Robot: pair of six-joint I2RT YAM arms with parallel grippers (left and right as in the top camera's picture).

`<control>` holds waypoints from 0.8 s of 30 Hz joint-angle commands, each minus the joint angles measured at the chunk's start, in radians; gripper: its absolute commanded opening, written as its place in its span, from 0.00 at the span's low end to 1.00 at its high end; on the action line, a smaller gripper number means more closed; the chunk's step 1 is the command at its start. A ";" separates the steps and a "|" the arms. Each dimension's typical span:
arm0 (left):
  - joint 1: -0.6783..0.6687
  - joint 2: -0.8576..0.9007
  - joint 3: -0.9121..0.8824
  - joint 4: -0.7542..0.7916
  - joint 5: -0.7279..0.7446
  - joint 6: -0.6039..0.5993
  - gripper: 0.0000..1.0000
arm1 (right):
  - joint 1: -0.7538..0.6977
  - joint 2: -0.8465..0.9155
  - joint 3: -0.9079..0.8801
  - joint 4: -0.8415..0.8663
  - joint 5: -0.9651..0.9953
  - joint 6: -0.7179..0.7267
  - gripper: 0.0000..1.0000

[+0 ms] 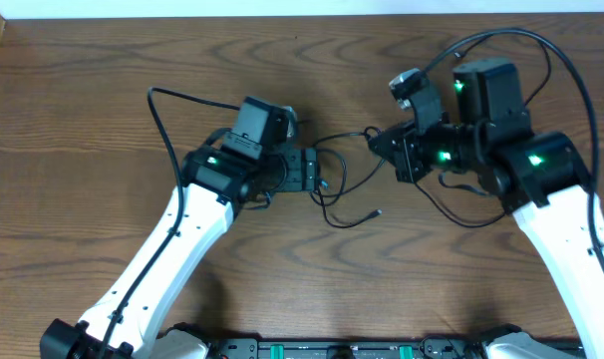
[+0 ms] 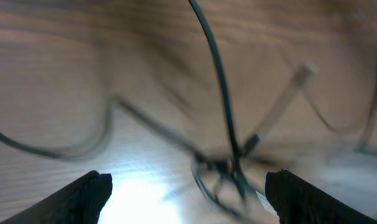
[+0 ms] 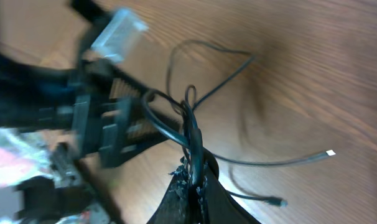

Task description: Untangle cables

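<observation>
Wooden table (image 1: 103, 60), cables (image 1: 334, 221) above mid-surface, well apart from its edges

No text, label, brand, or number can be read anywhere.

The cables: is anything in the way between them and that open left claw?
Nothing visible does. The left gripper is open, and the cables hang in the air just ahead of it. The right gripper, shut on the cables, holds them from the far side, not in between.
</observation>
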 commanded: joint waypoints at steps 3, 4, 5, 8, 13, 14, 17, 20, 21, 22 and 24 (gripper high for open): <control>-0.034 0.013 0.012 0.013 -0.265 -0.203 0.85 | -0.001 -0.137 0.000 -0.006 -0.184 -0.011 0.01; -0.035 0.020 0.012 0.013 -0.285 -0.230 0.85 | -0.001 -0.167 0.000 -0.005 -0.201 -0.008 0.01; -0.034 0.028 0.012 0.013 -0.299 -0.247 0.85 | -0.001 -0.193 0.000 -0.006 -0.202 0.001 0.01; -0.034 0.063 0.012 0.013 -0.371 -0.278 0.85 | -0.008 -0.271 0.000 -0.005 -0.189 0.007 0.01; -0.034 0.151 0.012 0.016 -0.460 -0.277 0.85 | -0.068 -0.402 0.000 0.003 0.004 0.008 0.01; -0.034 0.172 0.012 0.018 -0.470 -0.277 0.85 | -0.084 -0.430 0.000 0.003 0.075 0.008 0.01; -0.034 0.241 0.012 0.033 -0.480 -0.277 0.85 | -0.130 -0.499 0.000 0.000 0.361 0.043 0.01; -0.034 0.290 0.012 0.052 -0.506 -0.277 0.85 | -0.154 -0.521 0.000 -0.016 0.632 0.101 0.01; -0.034 0.303 0.012 0.058 -0.519 -0.277 0.85 | -0.161 -0.523 0.000 -0.028 0.728 0.134 0.01; -0.034 0.312 0.012 0.065 -0.529 -0.277 0.85 | -0.165 -0.522 0.000 -0.040 0.787 0.160 0.01; -0.034 0.318 0.012 0.078 -0.539 -0.277 0.85 | -0.169 -0.515 0.000 -0.062 0.870 0.204 0.01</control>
